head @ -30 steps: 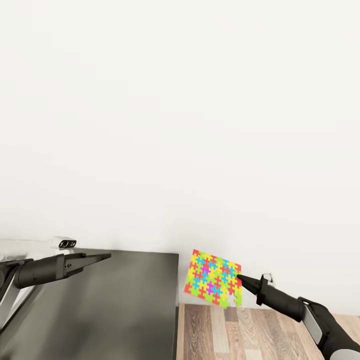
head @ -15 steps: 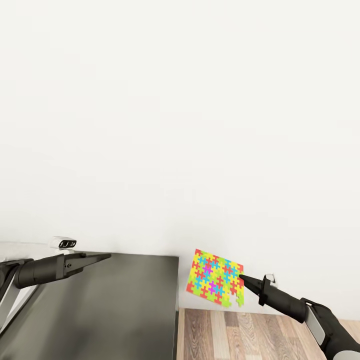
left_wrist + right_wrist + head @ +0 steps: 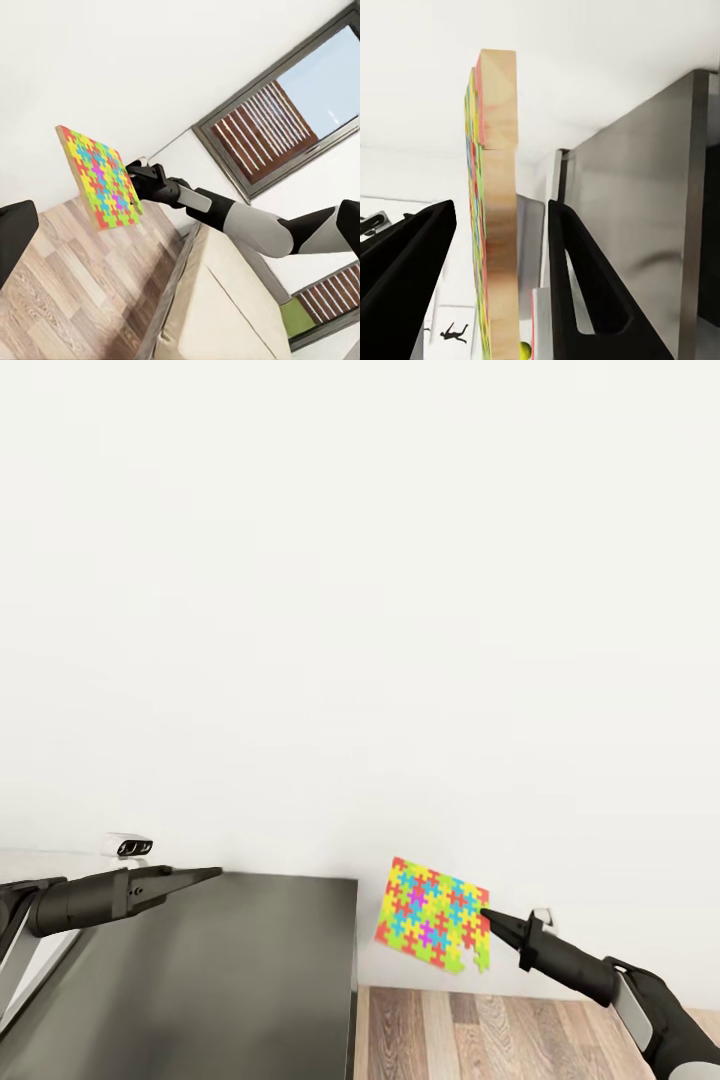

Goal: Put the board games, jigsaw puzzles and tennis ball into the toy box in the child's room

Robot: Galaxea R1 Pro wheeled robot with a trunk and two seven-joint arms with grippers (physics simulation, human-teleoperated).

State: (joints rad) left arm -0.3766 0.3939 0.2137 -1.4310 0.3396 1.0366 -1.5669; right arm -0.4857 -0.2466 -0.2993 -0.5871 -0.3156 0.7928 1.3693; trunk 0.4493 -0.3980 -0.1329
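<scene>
Over on the left, the left gripper [image 3: 212, 875] hangs just above the dark grey counter [image 3: 200, 980], and its fingers are wide open with nothing between them. A small white gadget [image 3: 129, 846] with two dark lenses sits mounted on that arm.

Moving right past the counter's edge, there's wood-plank floor [image 3: 480, 1035] below and plain white wall behind. The jigsaw puzzle [image 3: 432, 916] is up in the air there, off the counter entirely, standing on edge and tilted, bright face toward the head camera.

The right gripper [image 3: 484, 915] has it by the right-hand edge. From the head view you only see a dark tip meeting the puzzle, but in the right wrist view the black fingers [image 3: 577, 277] sit on either side of the puzzle's [image 3: 495, 217] pale wooden edge, so they're clamped on it.

The left wrist view shows the same thing from the side: puzzle [image 3: 97, 178] held out by the right gripper [image 3: 135, 169], with a window [image 3: 289, 112] on the wall beyond.
</scene>
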